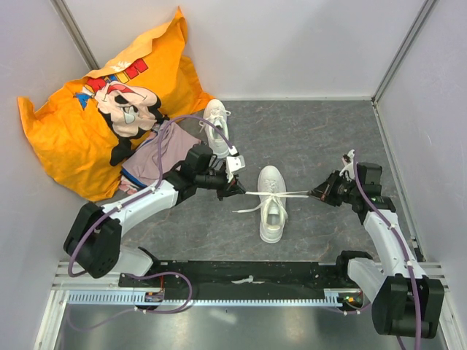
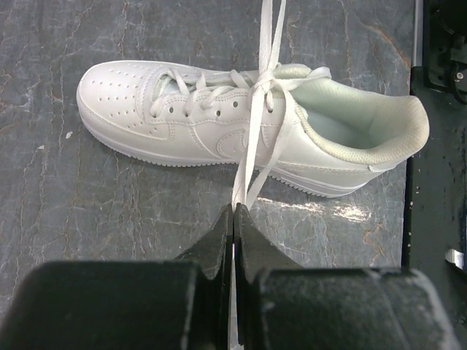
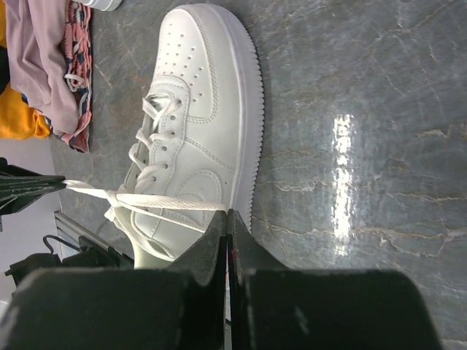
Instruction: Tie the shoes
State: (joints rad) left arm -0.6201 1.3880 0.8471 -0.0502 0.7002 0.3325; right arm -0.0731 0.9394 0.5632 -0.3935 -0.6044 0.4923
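where the two arms reach toward each other over the grey desk (image 1: 314, 138), one white shoe (image 1: 271, 208) stands upright on its sole, toe pointing away from the bases, heel toward the black rail (image 1: 241, 273) at the near edge. its laces (image 1: 288, 194) are pulled taut sideways, crossed in a knot over the eyelets. left gripper (image 1: 238, 188): pinched tight on the lace just left of the shoe. right gripper (image 1: 316, 192): pinched tight on the opposite lace, to the shoe's right. one loose lace tail trails on the desk at the shoe's left side. second shoe (image 1: 216, 122): farther back, just beyond the left arm's wrist. beside it a pinkish garment (image 1: 164, 157) lies against an orange cartoon-print cushion (image 1: 80, 131) filling the far left corner.
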